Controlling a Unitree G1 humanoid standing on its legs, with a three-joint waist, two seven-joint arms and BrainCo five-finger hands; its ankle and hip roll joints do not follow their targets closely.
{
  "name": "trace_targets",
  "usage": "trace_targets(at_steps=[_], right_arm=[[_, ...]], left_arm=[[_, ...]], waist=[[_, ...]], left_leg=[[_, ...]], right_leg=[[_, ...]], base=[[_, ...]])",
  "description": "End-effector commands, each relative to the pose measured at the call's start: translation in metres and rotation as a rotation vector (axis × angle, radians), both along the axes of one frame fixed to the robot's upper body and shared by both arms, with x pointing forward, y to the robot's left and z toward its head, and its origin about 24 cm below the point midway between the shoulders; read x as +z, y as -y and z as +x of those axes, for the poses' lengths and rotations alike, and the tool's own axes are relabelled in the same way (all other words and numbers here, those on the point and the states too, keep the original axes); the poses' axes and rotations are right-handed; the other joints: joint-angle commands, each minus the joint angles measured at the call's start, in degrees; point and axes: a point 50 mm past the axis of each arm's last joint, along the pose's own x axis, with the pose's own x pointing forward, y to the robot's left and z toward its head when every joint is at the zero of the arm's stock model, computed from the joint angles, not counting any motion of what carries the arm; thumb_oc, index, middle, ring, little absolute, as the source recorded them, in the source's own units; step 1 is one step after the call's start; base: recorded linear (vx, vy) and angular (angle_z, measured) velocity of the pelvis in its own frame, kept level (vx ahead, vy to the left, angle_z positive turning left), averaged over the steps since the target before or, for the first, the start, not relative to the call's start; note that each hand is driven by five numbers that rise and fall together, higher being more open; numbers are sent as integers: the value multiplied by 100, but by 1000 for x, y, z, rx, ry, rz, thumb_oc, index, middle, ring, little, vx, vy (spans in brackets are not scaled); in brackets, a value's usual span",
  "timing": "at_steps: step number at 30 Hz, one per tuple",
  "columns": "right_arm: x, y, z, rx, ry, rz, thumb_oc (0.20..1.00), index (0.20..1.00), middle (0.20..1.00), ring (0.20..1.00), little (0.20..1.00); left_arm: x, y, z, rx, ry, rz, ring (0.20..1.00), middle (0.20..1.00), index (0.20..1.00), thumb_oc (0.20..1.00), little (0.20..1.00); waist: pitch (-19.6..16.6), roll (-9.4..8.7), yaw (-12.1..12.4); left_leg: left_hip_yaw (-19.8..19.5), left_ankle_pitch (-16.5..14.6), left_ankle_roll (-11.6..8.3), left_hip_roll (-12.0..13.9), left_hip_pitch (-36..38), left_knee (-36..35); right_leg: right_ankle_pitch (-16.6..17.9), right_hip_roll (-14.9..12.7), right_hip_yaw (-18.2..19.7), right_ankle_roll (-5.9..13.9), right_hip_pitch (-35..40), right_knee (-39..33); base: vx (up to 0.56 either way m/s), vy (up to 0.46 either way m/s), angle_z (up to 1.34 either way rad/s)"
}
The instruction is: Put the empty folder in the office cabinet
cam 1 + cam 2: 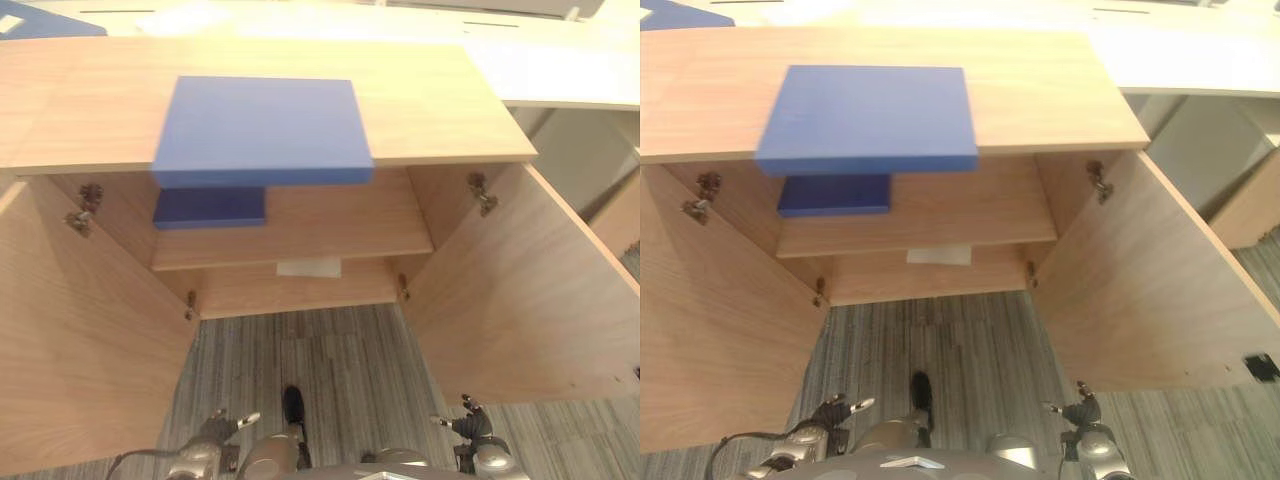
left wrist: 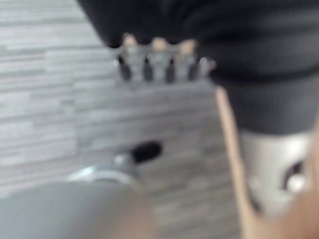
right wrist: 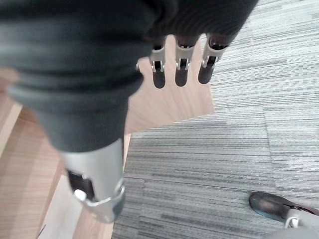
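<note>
Both hands hang low at the robot's sides, well short of the cabinet: the left hand (image 1: 218, 428) shows at the lower left with its fingers relaxed and loosely extended, holding nothing, and the right hand (image 1: 468, 424) at the lower right is likewise slack and empty, its dark-tipped fingers (image 3: 180, 66) pointing straight out over the grey striped carpet (image 1: 340, 360). A flat blue rectangular folder (image 1: 262, 130) lies on the top board of the light wooden office cabinet (image 1: 440, 90), its near edge overhanging the front lip, which would make it easy to slide off and grasp from below and above. Beneath it, both wooden cabinet doors (image 1: 520, 290) stand swung wide, leaving the interior open for loading. On the inner wooden shelf (image 1: 340, 225) a second, darker blue flat folder (image 1: 209, 207) rests toward the left, leaving the shelf's middle and right bare. A small pale sheet (image 1: 309, 267) lies on the board below. Judging by this layout, the overhanging folder has yet to be picked up.
</note>
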Motion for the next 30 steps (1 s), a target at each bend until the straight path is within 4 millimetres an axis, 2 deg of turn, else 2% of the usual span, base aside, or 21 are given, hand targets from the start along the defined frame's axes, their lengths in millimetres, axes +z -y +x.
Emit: trace_targets(at_steps=[1,4,7,9,15,18,19,23,25,27,30], right_arm=[[14,20,23,-21,104,-52,1000,1000,1000,1000,1000],[13,14,22,-8,110,-54,1000,1000,1000,1000,1000],[14,11,24,13,114,-73,1000,1000,1000,1000,1000],[16,11,32,27,131,-83,1000,1000,1000,1000,1000],[20,7,41,57,160,-79,1000,1000,1000,1000,1000],[22,9,44,68,168,-84,1000,1000,1000,1000,1000],[23,13,43,84,169,-104,1000,1000,1000,1000,1000],[27,20,45,77,172,-115,1000,1000,1000,1000,1000],[28,25,43,56,166,-116,1000,1000,1000,1000,1000],[28,26,42,51,164,-116,1000,1000,1000,1000,1000],[25,32,33,23,141,-115,1000,1000,1000,1000,1000]], left_arm=[[-5,2,-16,-46,-48,28,1000,1000,1000,1000,1000],[-4,-6,-17,-34,-33,55,1000,1000,1000,1000,1000],[1,-10,-6,-25,43,74,1000,1000,1000,1000,1000],[8,-14,7,-19,133,142,1000,1000,1000,1000,1000],[30,-29,34,7,341,332,1000,1000,1000,1000,1000],[41,-34,44,12,431,443,1000,1000,1000,1000,1000],[53,-39,54,50,505,521,1000,1000,1000,1000,1000],[80,-53,70,107,640,724,1000,1000,1000,1000,1000],[92,-65,74,133,662,878,1000,1000,1000,1000,1000],[95,-68,74,145,675,905,1000,1000,1000,1000,1000],[122,-89,79,213,753,1130,1000,1000,1000,1000,1000]], waist=[[-213,231,91],[-256,264,58],[-198,337,70],[-102,389,83],[-52,340,230],[-89,312,251],[-168,271,274],[-276,231,308],[-330,215,319],[-339,212,318],[-389,220,324]], left_leg=[[-107,-1002,-647,246,537,56],[-5,-1103,-492,168,615,20],[162,-1152,-366,192,657,56],[320,-1192,-312,249,711,64],[599,-1261,-419,382,847,138],[627,-1258,-447,421,859,154],[637,-1240,-507,435,875,189],[614,-1202,-629,513,952,161],[586,-1193,-676,537,977,143],[580,-1190,-685,542,981,142],[543,-1182,-738,577,1011,111]], right_leg=[[924,11,150,72,-648,-145],[868,-106,167,151,-750,102],[778,-317,-13,250,-1017,736],[865,-516,-175,344,-1287,1169],[1151,-770,-427,496,-1203,724],[1125,-710,-425,502,-1081,527],[1146,-630,-437,466,-879,218],[1129,-492,-470,360,-580,-139],[1112,-438,-475,322,-470,-255],[1107,-430,-471,316,-453,-268],[1089,-380,-473,266,-351,-379]], base=[[42,105,1],[60,197,4],[-3,143,-6],[-40,82,-9],[12,-82,-22],[48,-111,-4],[99,-146,4],[78,-93,-1],[60,-63,4],[35,-29,-7],[35,-15,-5]])
